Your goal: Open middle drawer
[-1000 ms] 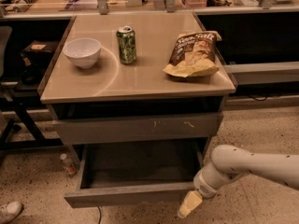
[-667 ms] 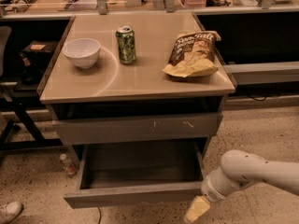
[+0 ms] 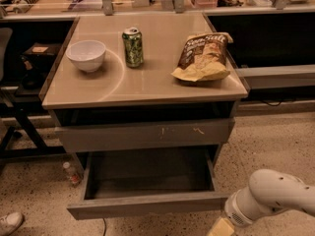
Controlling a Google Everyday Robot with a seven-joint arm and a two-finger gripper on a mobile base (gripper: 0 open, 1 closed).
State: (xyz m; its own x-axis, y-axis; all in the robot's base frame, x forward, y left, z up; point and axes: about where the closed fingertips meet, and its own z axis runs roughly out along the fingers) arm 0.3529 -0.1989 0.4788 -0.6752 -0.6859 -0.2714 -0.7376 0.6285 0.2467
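Claw (image 3: 221, 228) low at frame's bottom edge, right of centre, just off the right front corner of the middle drawer (image 3: 147, 206); only a pale yellowish tip shows, cut by the edge, so whether it is spread or pressed together cannot be told. White arm (image 3: 275, 194) runs in from the lower right. Middle drawer stands pulled well out from the cabinet, dark boxy interior open to view, plain flat front panel facing the camera. Above it, a taller scratched drawer front (image 3: 142, 134), with a dark gap under the top. Bench (image 3: 162, 80) carries a white bowl (image 3: 86, 54) at left, a green soda can (image 3: 133, 46) upright mid-top, a chip bag (image 3: 203, 57) lying at right. Small bottle (image 3: 71, 173) on the floor, left of the drawer.
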